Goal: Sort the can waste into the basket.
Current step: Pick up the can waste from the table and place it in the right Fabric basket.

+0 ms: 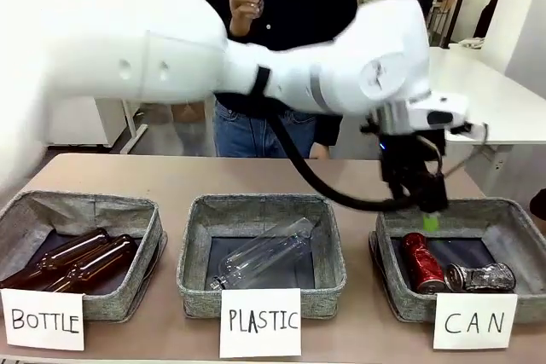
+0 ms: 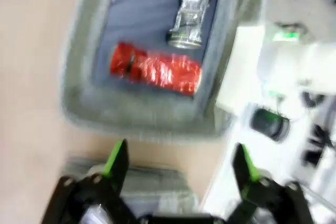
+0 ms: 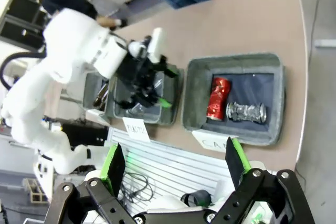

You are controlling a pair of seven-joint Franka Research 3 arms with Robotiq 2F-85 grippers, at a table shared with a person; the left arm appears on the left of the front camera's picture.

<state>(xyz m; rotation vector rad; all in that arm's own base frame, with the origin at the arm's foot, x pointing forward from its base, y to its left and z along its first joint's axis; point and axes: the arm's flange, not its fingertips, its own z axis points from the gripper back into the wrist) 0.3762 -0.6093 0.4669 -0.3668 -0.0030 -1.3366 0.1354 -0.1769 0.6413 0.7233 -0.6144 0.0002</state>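
Dented red metal can [image 1: 422,263] and silver-grey dark-labelled can [image 1: 482,277] both lie in grey fabric "CAN" basket [image 1: 392,274]; left gripper [image 1: 430,214] above its rim, fingers apart, empty; right gripper [image 3: 173,161] fingers apart too; sorting looks finished.

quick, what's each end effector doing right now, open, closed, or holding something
Left end effector: open, empty, above the CAN basket.
Right end effector: open, empty, raised well back from the table.

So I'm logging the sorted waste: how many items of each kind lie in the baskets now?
Cans: 2, the red can and the silver can
Brown glass bottles: 2
Clear plastic bottles: 2
Total: 6
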